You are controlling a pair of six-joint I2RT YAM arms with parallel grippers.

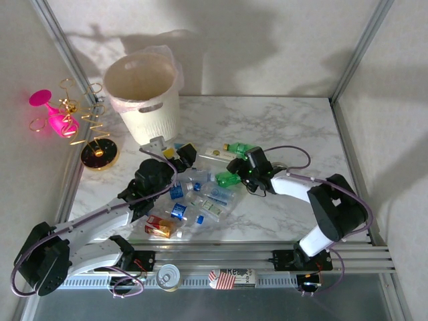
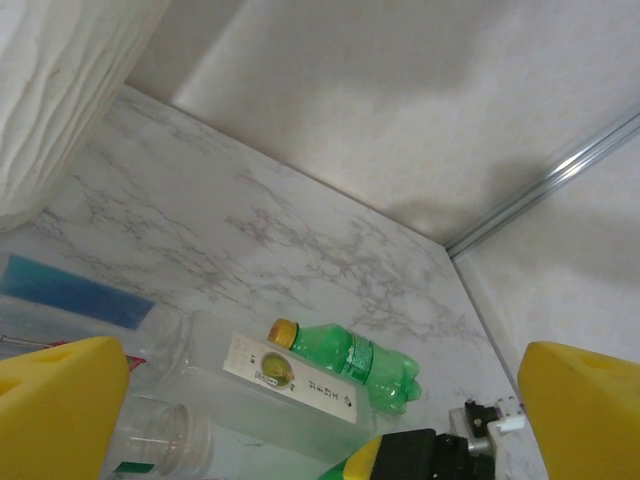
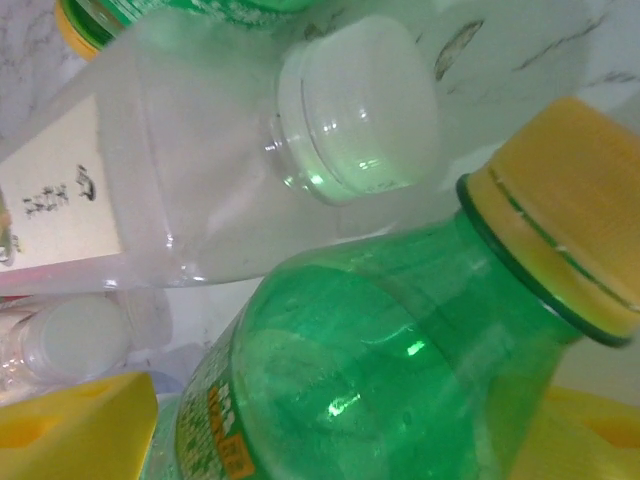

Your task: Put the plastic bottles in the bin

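Straddling a green bottle (image 3: 380, 380), the right gripper (image 1: 234, 175) is maybe clamping, I cannot tell; the left gripper (image 1: 176, 155) is gaping empty; plastic bottles (image 1: 200, 200) are lying outside the bin (image 1: 160, 120).

Ahead of the left pincer (image 2: 320, 430), bare desk (image 2: 300, 230) lies open up to the back wall (image 2: 400, 80). The bin (image 2: 50, 100) stands close on its left. A clear bottle (image 2: 290, 385) and a green bottle (image 2: 365, 362) lie just beyond its pads (image 2: 60, 410). A second green bottle (image 3: 350, 380) fills the gap of the right pincer (image 1: 237, 172), with the clear bottle crowding just beyond.
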